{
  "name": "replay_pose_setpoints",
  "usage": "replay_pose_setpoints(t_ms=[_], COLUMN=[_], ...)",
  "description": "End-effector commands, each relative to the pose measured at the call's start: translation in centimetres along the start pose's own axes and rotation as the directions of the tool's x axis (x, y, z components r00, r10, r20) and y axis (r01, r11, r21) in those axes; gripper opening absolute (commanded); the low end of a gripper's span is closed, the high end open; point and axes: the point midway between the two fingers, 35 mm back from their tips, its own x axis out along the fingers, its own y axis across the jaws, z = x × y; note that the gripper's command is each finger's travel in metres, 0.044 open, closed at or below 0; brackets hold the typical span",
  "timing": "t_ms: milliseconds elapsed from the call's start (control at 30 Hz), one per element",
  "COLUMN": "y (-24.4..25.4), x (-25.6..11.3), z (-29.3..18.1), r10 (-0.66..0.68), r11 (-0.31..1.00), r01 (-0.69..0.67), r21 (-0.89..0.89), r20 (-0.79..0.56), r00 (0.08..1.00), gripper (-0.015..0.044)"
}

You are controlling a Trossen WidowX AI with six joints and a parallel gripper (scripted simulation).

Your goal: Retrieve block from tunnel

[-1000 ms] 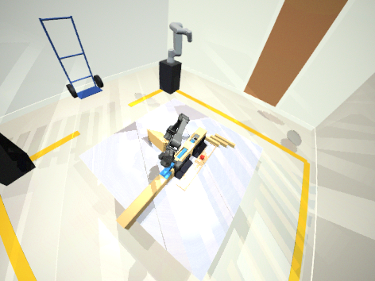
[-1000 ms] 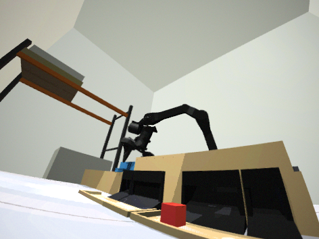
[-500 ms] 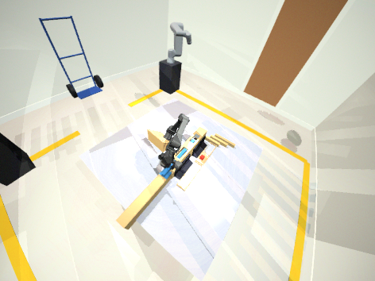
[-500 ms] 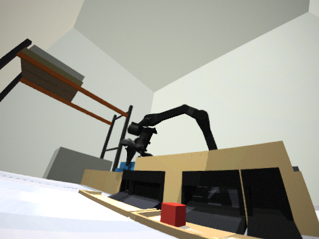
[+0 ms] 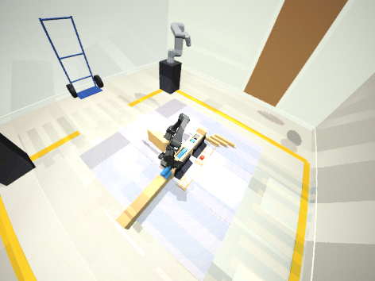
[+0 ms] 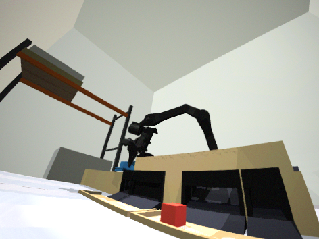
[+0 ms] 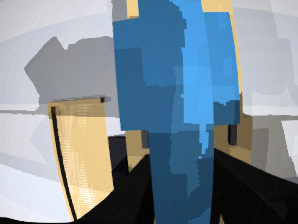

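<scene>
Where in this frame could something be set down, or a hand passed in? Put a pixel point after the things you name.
Likely room: the pale floor right of the long wooden rail (image 5: 143,198) in the top view, below the tray with the red block (image 5: 202,157) (image 6: 173,215); also the strip between that rail and the yellow line at left.
Crowded: around the gripper (image 5: 167,170) (image 6: 130,165), closed on the blue handle (image 5: 165,173) (image 6: 127,165) (image 7: 175,90), beside the tunnel housing (image 5: 202,132) (image 6: 209,158).
</scene>
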Motion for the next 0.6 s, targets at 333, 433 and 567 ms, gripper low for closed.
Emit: replay_pose_setpoints(t_ms=[333, 433, 567], y=[0.0, 0.0, 0.1], x=[-0.2, -0.2, -0.4], z=[-0.5, -0.5, -0.5], r10=[0.007, 0.007, 0.007], r11=[1.0, 1.0, 1.0], r01=[-0.007, -0.007, -0.006], r21=[-0.013, -0.013, -0.012], r20=[0.065, 0.065, 0.06], r00=[0.998, 0.998, 0.998], gripper=[0.0026, 0.0105, 0.021])
